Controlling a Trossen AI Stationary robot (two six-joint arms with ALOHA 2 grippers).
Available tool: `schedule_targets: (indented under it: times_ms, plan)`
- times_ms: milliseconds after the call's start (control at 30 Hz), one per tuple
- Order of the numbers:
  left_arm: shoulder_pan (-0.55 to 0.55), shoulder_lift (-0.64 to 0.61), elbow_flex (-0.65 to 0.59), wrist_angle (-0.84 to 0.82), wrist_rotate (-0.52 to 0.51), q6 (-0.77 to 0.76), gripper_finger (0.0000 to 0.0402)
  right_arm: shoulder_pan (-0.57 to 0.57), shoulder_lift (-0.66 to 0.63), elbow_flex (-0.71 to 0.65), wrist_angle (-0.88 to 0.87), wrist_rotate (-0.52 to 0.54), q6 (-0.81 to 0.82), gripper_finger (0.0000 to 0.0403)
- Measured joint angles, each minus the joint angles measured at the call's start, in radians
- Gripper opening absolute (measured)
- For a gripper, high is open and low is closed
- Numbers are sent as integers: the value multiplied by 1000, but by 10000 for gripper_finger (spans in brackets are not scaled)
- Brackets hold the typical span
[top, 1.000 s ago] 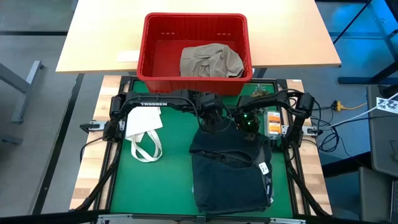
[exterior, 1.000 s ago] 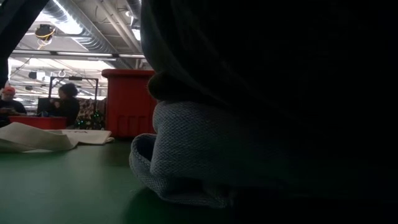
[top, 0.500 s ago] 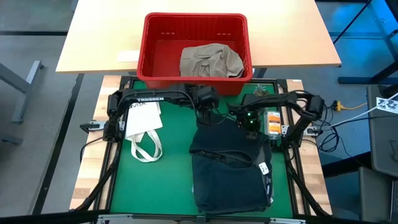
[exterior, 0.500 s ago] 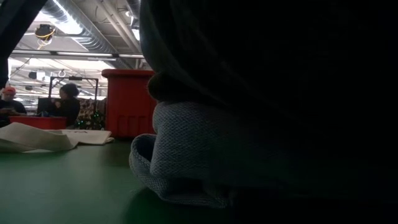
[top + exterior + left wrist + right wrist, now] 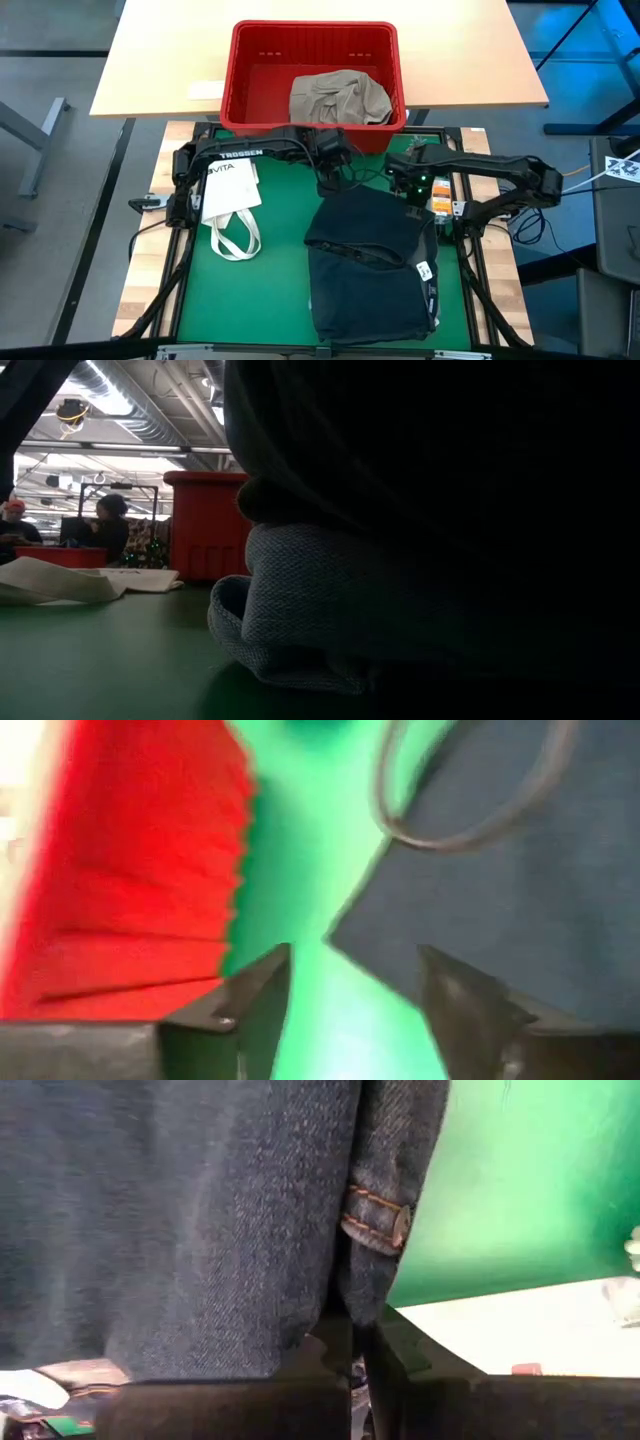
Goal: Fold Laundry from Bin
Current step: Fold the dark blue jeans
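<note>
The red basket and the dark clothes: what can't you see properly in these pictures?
- Low view: the dark folded garment fills the middle and right of the picture, hiding both arms and most of the red plastic slotted bin.
- High view: the khaki-beige cloth covers part of the bin's floor; anything beneath is hidden.
- Left wrist view: blurred, so the bin and the dark garment show little detail.
- Right wrist view: denim hides the right gripper's fingertips.
</note>
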State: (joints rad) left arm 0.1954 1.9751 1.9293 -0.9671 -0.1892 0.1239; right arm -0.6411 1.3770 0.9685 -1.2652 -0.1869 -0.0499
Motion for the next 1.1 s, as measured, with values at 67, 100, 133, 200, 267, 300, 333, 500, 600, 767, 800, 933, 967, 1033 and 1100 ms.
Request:
schedule_targets:
  times_ms: [67, 100, 133, 200, 267, 300, 333, 500, 600, 767, 800, 933, 967, 1033, 1100]
  plan:
    - [3, 0, 0, 6, 48, 29, 206, 0, -24, 0, 1, -15, 1, 7]
    - [2, 0, 0, 13, 71, 46, 206, 0, -33, 0, 1, -18, 1, 7]
    - [1, 0, 0, 22, 89, 63, 206, 0, -40, 0, 2, -21, 3, 7]
    - [-1, 0, 0, 47, 111, 100, 206, 0, -48, 0, 5, -27, 4, 5]
    - [-3, 0, 0, 79, 117, 139, 206, 0, -51, 0, 8, -28, 4, 5]
    - [-3, 1, 0, 95, 122, 155, 206, 0, -51, 0, 8, -28, 4, 5]
    - [-3, 3, 0, 110, 128, 174, 206, 0, -51, 0, 8, -28, 4, 6]
    - [-2, 10, 1, 172, 163, 227, 206, 0, -51, 0, 11, -32, 4, 6]
    - [-3, 17, 1, 208, 133, 227, 206, 0, -51, 0, 11, -32, 4, 6]
    - [-6, 27, 1, 269, 90, 227, 206, 0, -52, 1, 11, -35, 4, 6]
    - [-6, 31, 1, 272, 94, 227, 206, 0, -52, 1, 11, -39, 3, 5]
    - [10, 52, 1, 268, 151, 226, 206, 0, -51, 1, 11, -62, 0, 7]
    - [20, 63, 1, 264, 175, 226, 206, 0, -51, 1, 11, -66, 0, 7]
    - [41, 84, 1, 264, 214, 225, 206, 0, -51, 1, 11, -68, 0, 7]
    - [61, 106, 1, 274, 246, 226, 206, 0, -51, 1, 11, -68, 0, 6]
